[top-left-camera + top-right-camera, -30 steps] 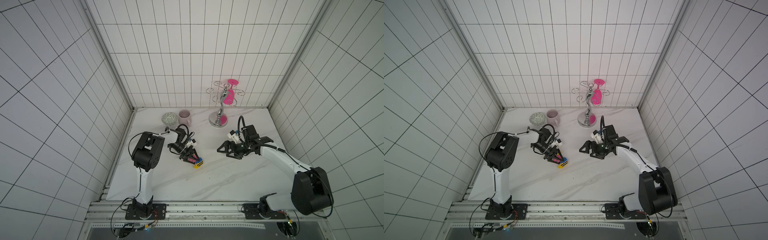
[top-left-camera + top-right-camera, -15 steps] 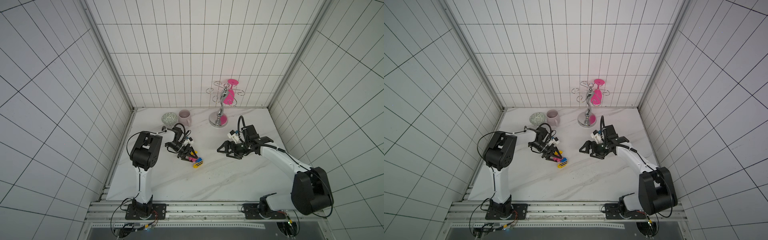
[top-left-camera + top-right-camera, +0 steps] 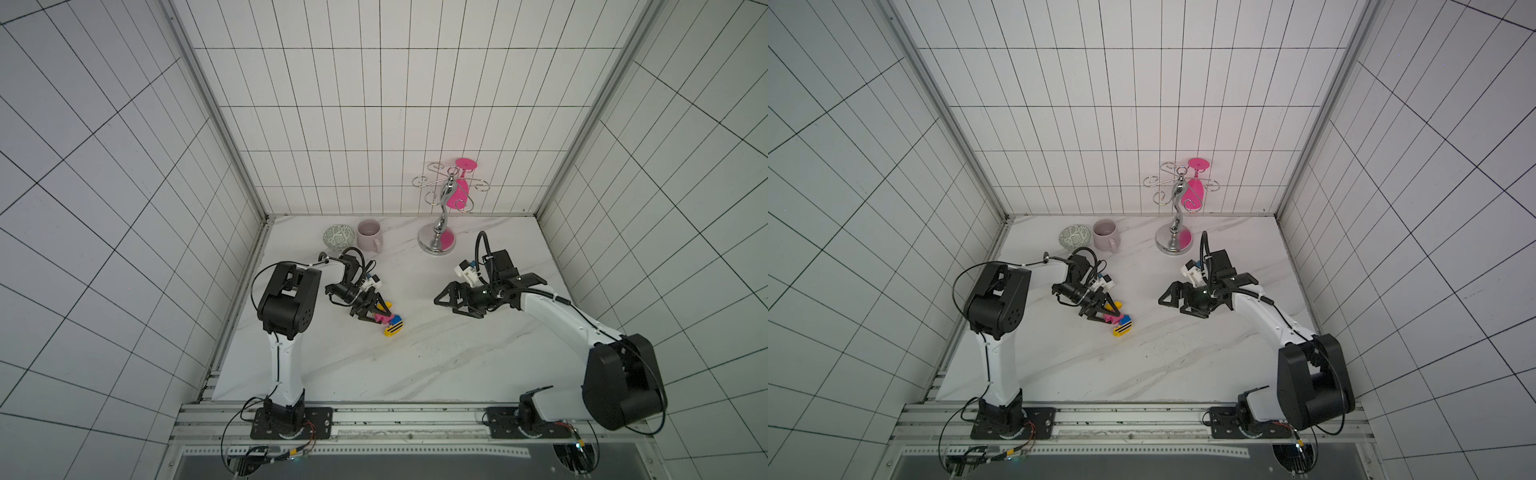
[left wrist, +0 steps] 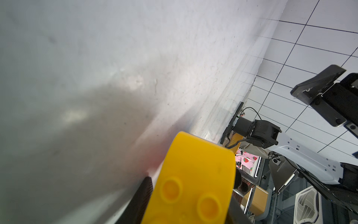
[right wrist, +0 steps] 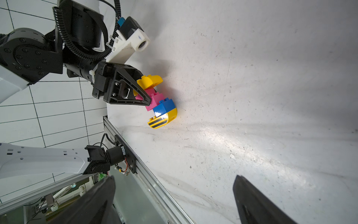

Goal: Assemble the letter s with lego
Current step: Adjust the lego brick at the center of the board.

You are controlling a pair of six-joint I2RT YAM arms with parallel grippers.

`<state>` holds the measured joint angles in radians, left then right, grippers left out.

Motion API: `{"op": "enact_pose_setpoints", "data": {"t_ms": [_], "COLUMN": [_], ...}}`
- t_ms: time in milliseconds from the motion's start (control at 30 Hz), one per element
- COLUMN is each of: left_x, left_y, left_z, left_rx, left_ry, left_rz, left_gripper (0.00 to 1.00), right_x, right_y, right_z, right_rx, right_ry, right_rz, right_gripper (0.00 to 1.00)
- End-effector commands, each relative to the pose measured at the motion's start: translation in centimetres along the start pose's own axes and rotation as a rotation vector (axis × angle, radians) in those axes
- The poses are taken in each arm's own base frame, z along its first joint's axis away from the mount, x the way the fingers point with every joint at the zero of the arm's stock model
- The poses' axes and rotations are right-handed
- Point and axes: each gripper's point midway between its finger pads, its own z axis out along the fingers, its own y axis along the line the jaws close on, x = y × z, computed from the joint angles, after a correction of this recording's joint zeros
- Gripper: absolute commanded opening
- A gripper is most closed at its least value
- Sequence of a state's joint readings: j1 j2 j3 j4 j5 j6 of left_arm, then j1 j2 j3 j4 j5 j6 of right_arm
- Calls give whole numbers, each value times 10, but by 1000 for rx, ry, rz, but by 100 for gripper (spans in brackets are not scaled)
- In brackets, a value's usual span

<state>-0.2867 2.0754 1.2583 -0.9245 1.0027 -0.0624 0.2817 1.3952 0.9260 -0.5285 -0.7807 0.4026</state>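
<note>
Jaws of the left claw [image 3: 383,316] are clamped on the plain yellow brick [image 4: 193,174] at one end of the letter s [image 5: 157,98], left of centre in both top views. Pink bricks [image 5: 152,103] and a blue brick [image 5: 164,107] run from there to the black-striped yellow end [image 5: 160,121], down at the white marble table [image 3: 415,365]. Right of centre, well apart, the right claw [image 3: 444,304] hangs spread wide, holding nothing. Along the back stand a patterned bowl [image 3: 338,237], a pale mug [image 3: 369,235] and a chrome stand [image 3: 430,245] with a pink glass [image 3: 462,189] hung upside down.

The marble table [image 3: 415,365] bears a patterned bowl [image 3: 338,237], a pink mug [image 3: 370,235] and a chrome rack [image 3: 428,246] near its back.
</note>
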Motion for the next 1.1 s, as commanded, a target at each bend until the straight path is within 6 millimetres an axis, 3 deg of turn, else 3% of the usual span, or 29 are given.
{"op": "enact_pose_setpoints", "data": {"t_ms": [0,333,1067], "left_x": [2,4,8], "left_y": [22,31,65], "left_z": [-2,-6,-21], "left_rx": [-86,-137,-307], "left_ry": [-4,-2,3], "left_rz": [-18,-27,-71], "left_gripper": [45,51,51], "right_x": [5,8,3], "right_y": [-1,-2,-1], "right_z": [-3,-3,-5], "right_rx": [-4,-4,-5], "right_ry": [4,5,-7], "right_rz": [-7,-9,-16], "right_gripper": [99,98,99]}}
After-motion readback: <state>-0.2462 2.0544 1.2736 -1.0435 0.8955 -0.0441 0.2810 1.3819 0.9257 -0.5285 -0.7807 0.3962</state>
